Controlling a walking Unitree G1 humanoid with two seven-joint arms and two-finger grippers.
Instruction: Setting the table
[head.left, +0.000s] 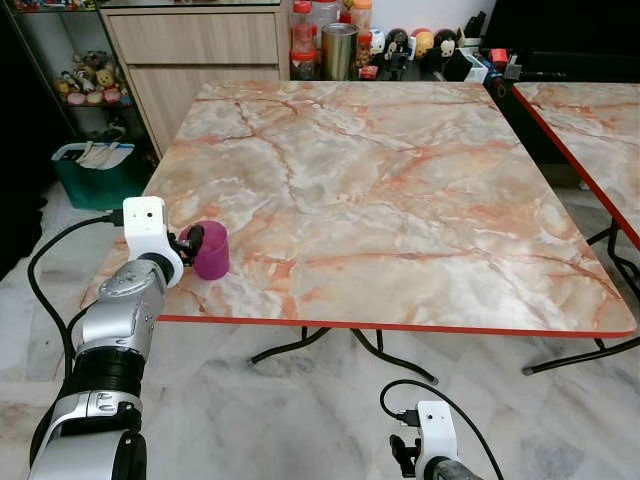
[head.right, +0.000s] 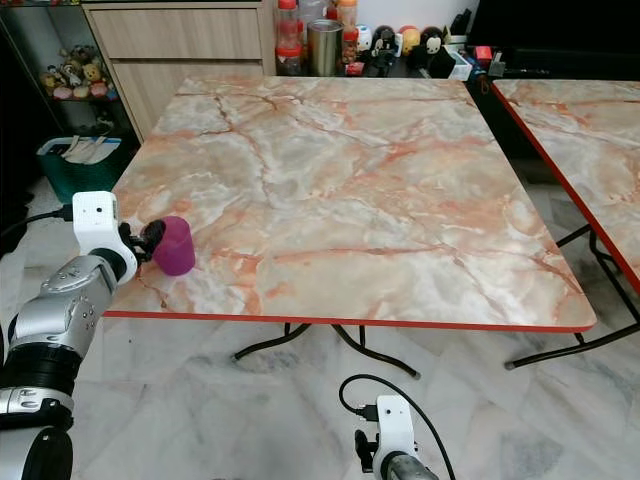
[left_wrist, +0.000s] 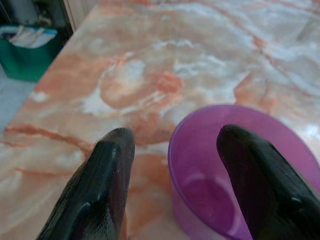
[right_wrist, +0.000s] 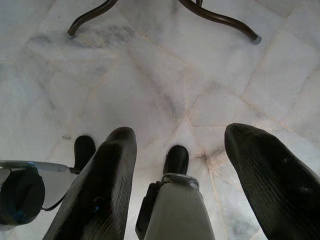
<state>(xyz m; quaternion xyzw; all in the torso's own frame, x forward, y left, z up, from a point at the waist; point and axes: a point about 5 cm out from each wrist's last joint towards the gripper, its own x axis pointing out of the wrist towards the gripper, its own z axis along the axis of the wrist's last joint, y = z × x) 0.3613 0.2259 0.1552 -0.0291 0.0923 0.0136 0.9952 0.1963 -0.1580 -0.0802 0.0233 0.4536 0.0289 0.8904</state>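
A purple cup (head.left: 212, 250) stands upright near the front left corner of the marble table (head.left: 400, 170). My left gripper (head.left: 190, 240) is at the cup's left side, level with its rim. In the left wrist view the gripper (left_wrist: 172, 135) is open. One finger (left_wrist: 107, 170) is outside the cup (left_wrist: 200, 200), with a gap to its wall, and the other finger (left_wrist: 260, 180) is over the cup's mouth. My right gripper (right_wrist: 177, 132) hangs low in front of the table, open over the tiled floor with nothing between its fingers.
A green bin (head.left: 95, 170) and a wooden cabinet (head.left: 195, 50) stand at the back left. Bottles, a metal canister (head.left: 338, 48) and figurines line the far edge. A second marble table (head.left: 590, 120) is on the right. Dark table legs (head.left: 340, 350) spread over the floor.
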